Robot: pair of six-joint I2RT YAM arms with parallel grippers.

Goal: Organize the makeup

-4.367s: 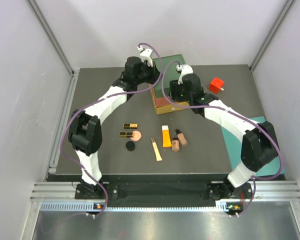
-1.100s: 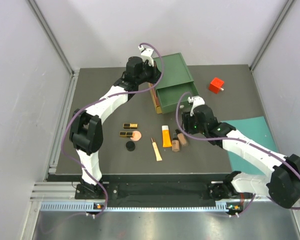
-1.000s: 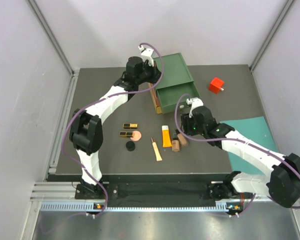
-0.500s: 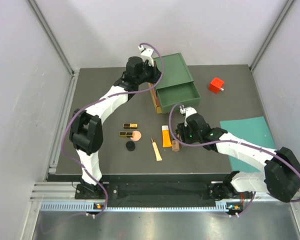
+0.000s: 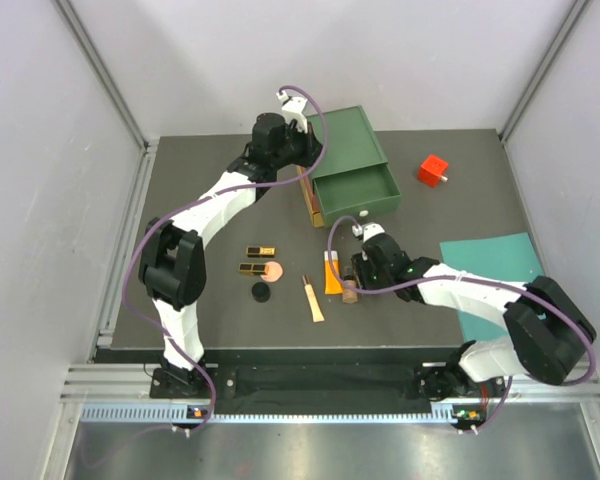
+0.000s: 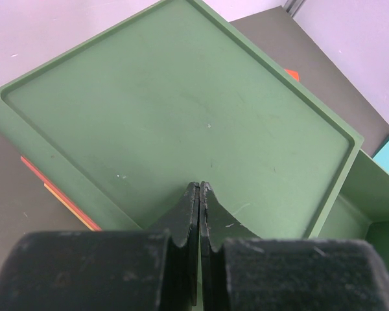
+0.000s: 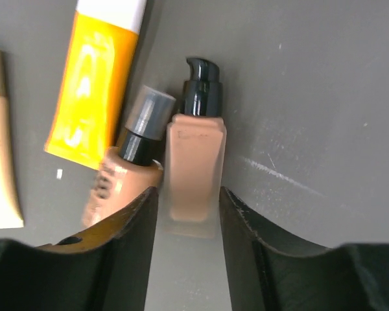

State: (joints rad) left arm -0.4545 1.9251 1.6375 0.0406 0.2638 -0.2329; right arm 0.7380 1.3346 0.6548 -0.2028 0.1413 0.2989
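Note:
In the right wrist view my right gripper (image 7: 189, 194) is open, its fingers straddling the lower end of a flat tan bottle (image 7: 196, 162) with a black pump, which lies on the dark mat. A rounder tan bottle (image 7: 126, 175) leans against its left side, next to the yellow-orange tube (image 7: 94, 97) and a slim peach tube (image 7: 0, 149). From above, two gold-black cases (image 5: 261, 251), a peach compact (image 5: 273, 270) and a black disc (image 5: 261, 292) lie further left. My left gripper (image 6: 200, 186) is shut, empty, resting over the drawer box's green top (image 6: 181, 110).
The box's green drawer (image 5: 355, 190) stands pulled out toward the makeup. A red cube (image 5: 433, 169) sits at the back right. A teal sheet (image 5: 500, 275) lies at the right, under my right arm. Grey walls enclose the table.
My right arm has swung toward the front and down from beside the drawer onto the two tan bottles, its jaws narrowing round one. The left arm has stayed still.

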